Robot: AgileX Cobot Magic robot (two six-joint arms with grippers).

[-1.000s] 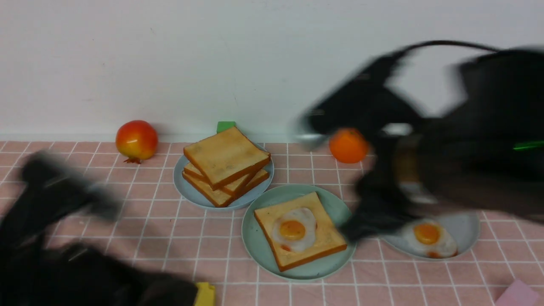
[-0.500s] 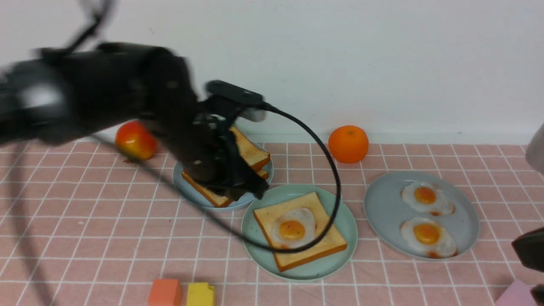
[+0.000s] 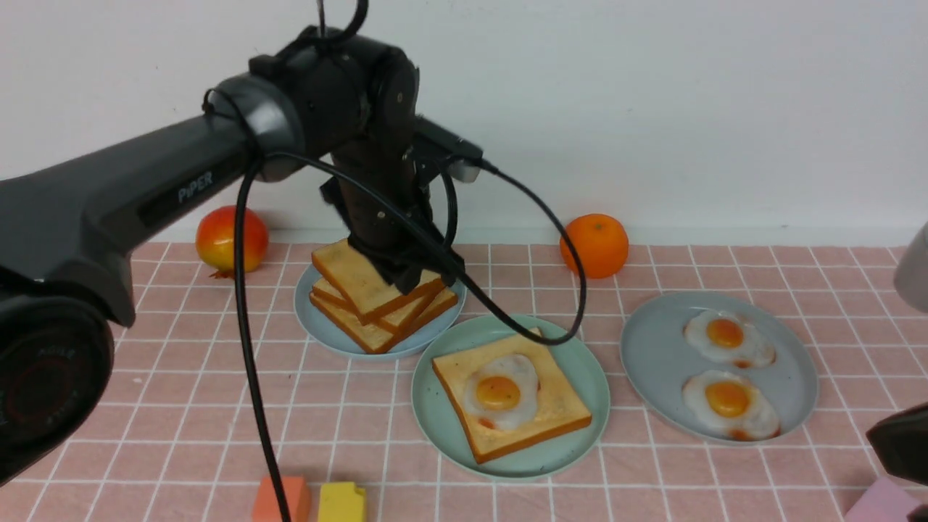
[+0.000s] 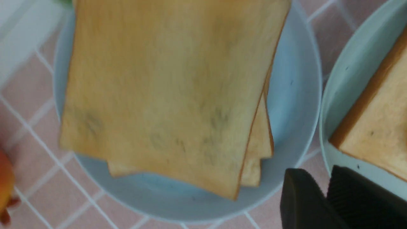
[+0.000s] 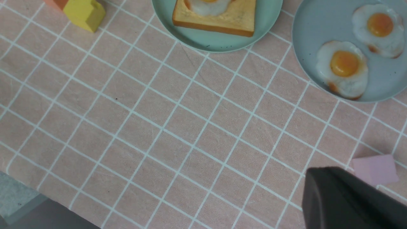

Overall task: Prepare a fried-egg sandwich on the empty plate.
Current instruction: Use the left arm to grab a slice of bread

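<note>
- One mint-green plate [image 3: 573, 348], centre, carries one toast slice [image 3: 551, 420] topped by one fried egg [image 3: 500, 391].
- Three toast slices [image 3: 362, 279] are stacked on one grey-blue plate [image 3: 319, 326]; two eggs [image 3: 728, 399] lie on a second grey-blue plate [image 3: 652, 355].
- Left gripper [image 4: 327, 197] is over the stack, opening unclear; right gripper [image 5: 337, 194] is closed.

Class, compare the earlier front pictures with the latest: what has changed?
The left gripper swung from the near left to over the toast stack; the right gripper pulled back to the near right. Nothing visibly taken or released. The egg-topped toast and green plate stayed put.
</note>
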